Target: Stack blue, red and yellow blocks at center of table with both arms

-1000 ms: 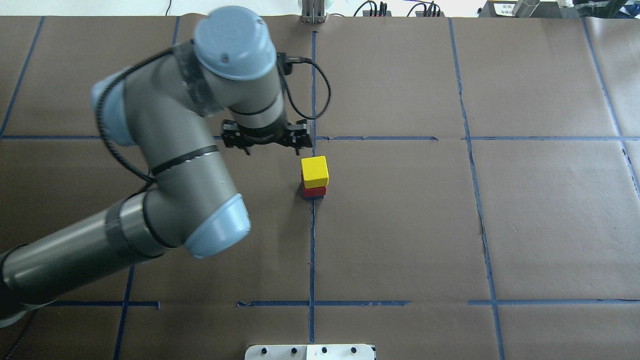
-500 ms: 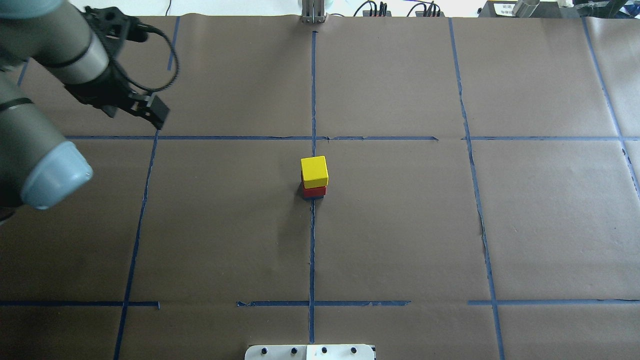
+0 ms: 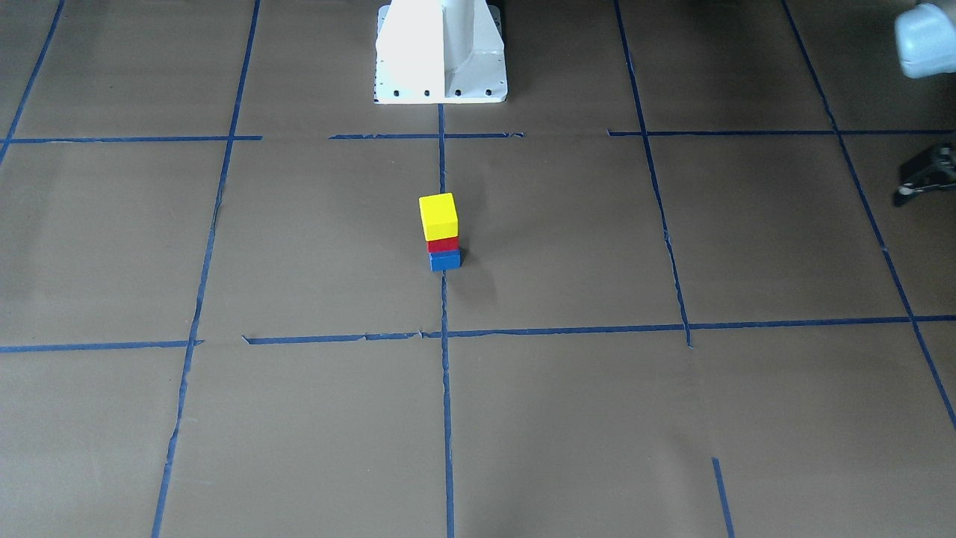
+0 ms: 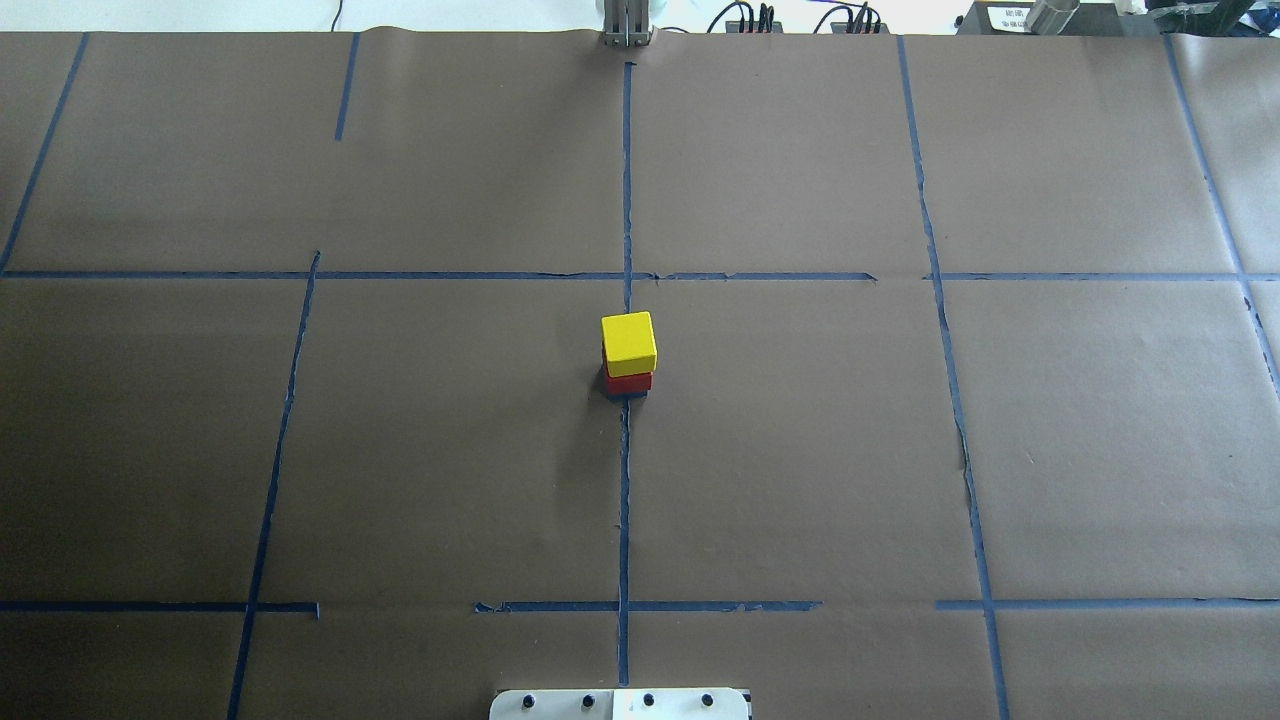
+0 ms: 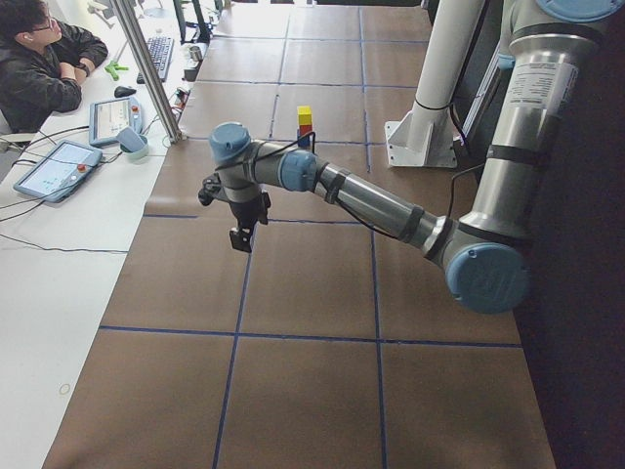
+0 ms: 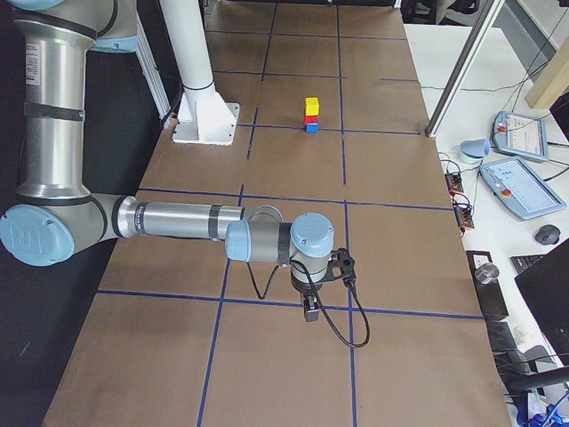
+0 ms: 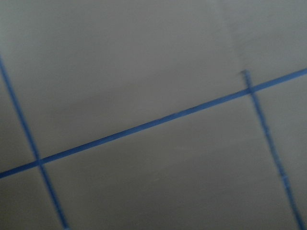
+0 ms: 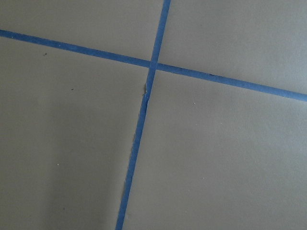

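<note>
A yellow block [image 3: 438,216] sits on a red block [image 3: 443,244], which sits on a blue block [image 3: 445,260], as one upright stack at the table's center. The stack also shows in the overhead view, with the yellow block [image 4: 629,341] on top. My left gripper [image 5: 241,234] hangs above the table far to the stack's side. Part of it shows at the front view's right edge [image 3: 922,175], and it is open. My right gripper [image 6: 311,309] shows only in the exterior right view, far from the stack. I cannot tell its state. Both wrist views show only paper and tape.
Brown paper with a blue tape grid [image 4: 625,450] covers the table. The robot's white base [image 3: 441,52] stands behind the stack. An operator [image 5: 39,59] sits at a side desk with tablets [image 5: 59,168]. More tablets [image 6: 516,182] lie on the other side desk.
My left arm has pulled away from beside the stack, moved to the left and left the overhead view. The stack has not moved.
</note>
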`<state>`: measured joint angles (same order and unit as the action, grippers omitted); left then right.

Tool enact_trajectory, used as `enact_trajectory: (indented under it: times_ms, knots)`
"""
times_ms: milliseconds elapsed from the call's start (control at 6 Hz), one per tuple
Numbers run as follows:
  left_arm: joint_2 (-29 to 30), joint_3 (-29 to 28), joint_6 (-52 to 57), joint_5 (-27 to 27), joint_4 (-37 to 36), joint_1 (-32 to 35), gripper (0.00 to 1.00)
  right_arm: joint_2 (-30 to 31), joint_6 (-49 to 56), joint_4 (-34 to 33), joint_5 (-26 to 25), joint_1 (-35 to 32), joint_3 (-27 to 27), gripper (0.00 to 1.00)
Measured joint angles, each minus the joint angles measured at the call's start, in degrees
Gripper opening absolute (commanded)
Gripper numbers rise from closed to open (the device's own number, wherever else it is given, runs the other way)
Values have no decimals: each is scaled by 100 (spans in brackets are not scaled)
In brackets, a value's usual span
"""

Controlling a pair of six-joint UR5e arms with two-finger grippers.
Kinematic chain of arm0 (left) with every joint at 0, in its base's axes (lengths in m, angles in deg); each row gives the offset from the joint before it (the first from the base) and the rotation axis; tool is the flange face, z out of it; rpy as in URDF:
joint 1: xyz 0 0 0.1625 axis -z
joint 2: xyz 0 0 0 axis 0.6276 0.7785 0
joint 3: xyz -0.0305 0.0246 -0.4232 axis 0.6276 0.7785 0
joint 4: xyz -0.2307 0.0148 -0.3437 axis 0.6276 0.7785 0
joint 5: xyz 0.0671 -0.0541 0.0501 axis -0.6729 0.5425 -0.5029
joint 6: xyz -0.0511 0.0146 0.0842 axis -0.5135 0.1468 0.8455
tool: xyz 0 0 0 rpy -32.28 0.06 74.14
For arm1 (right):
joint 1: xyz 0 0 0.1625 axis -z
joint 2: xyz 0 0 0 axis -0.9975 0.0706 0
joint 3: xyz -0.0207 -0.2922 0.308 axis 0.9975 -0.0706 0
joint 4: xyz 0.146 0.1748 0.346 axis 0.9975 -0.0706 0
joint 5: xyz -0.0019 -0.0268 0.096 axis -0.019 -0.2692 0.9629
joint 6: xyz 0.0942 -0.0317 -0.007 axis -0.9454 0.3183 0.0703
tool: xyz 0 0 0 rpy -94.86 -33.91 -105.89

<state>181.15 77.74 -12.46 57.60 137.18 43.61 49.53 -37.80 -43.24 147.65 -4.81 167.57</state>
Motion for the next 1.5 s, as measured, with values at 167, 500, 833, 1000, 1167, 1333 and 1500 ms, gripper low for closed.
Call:
enact_trajectory:
  times_ms: [167, 500, 833, 1000, 1167, 1333, 1500]
  knots:
    - [-567, -252, 245, 179, 356, 395, 100, -9, -131, 4, 5, 36, 19, 100]
    - [-1323, -429, 318, 249, 761, 639, 100, -16, -190, 6, 1, 70, 21, 100]
    - [-1439, -592, 318, 229, 852, 657, 100, -15, -185, 13, -4, 82, 16, 100]
    - [-1446, -537, 312, 225, 881, 661, 100, -11, -166, 17, -7, 84, 12, 100]
    - [-1454, -473, 312, 202, 887, 663, 100, -9, -144, 19, -9, 85, 9, 100]
    - [-1465, -448, 313, 194, 892, 663, 100, -5, -142, 19, -9, 85, 6, 100]
    - [-1469, -444, 313, 189, 894, 663, 100, -2, -156, 19, -10, 85, 3, 100]
